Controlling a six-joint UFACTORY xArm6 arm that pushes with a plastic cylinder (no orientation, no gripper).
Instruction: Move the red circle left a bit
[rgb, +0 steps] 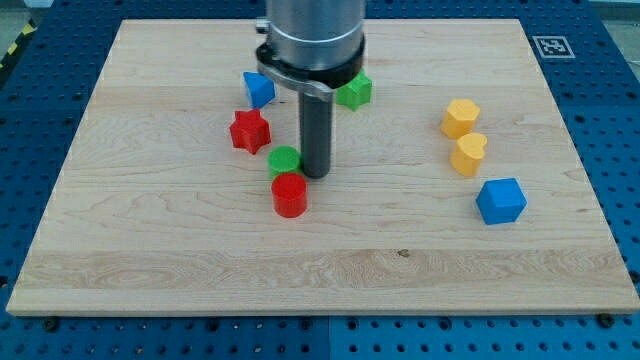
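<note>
Lab: blue perforated bench (600, 330), fiducial tag (549, 45)

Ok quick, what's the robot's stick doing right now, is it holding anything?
My tip: holds nothing; it is a plain rod, down on the board just to the view's right of the green block, above-right of the red circle.

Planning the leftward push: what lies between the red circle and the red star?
Bare board in the camera view between red circle and red star; the green circle sits just right of that line.

Arm body (312, 40) cut off at top; hides part of green block (354, 91); shape unclear.
</note>
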